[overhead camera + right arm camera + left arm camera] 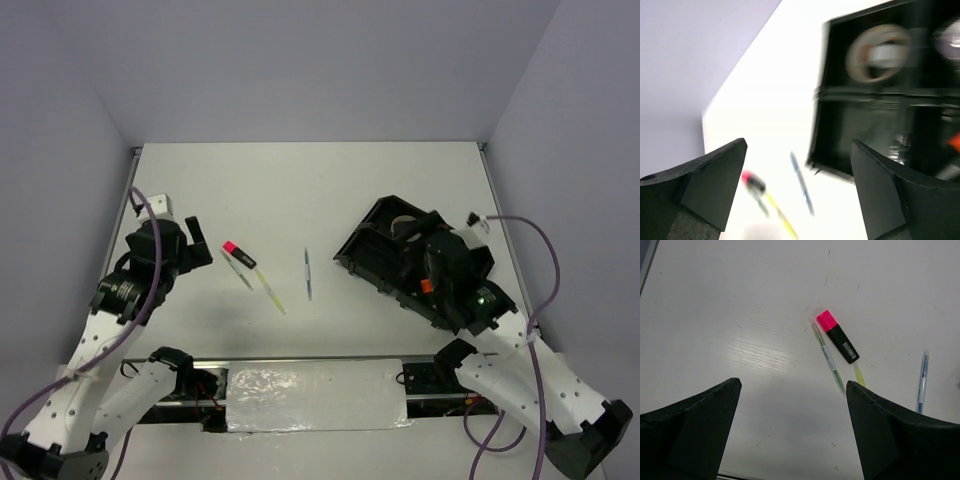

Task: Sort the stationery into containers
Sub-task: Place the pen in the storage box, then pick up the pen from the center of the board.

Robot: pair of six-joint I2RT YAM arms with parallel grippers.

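Note:
A pink-capped black highlighter (238,253) lies on the white table beside a thin grey-green pen (240,272), a yellow pen (270,290) and a blue pen (308,272). My left gripper (200,243) is open and empty, just left of them. Its wrist view shows the highlighter (838,336), grey-green pen (827,356), yellow pen (859,375) and blue pen (922,382) ahead of the open gripper (792,385). The black organizer tray (372,250) lies at the right. My right gripper (432,258) hovers over it, open and empty (800,145). The blurred right wrist view shows a tape roll (877,52) in the tray (865,130).
An orange-capped item (426,286) sits in the tray near my right wrist. A tape roll (405,225) lies in a far compartment. Grey walls close in the table on three sides. The arm bases and a foil-covered strip (315,395) run along the near edge.

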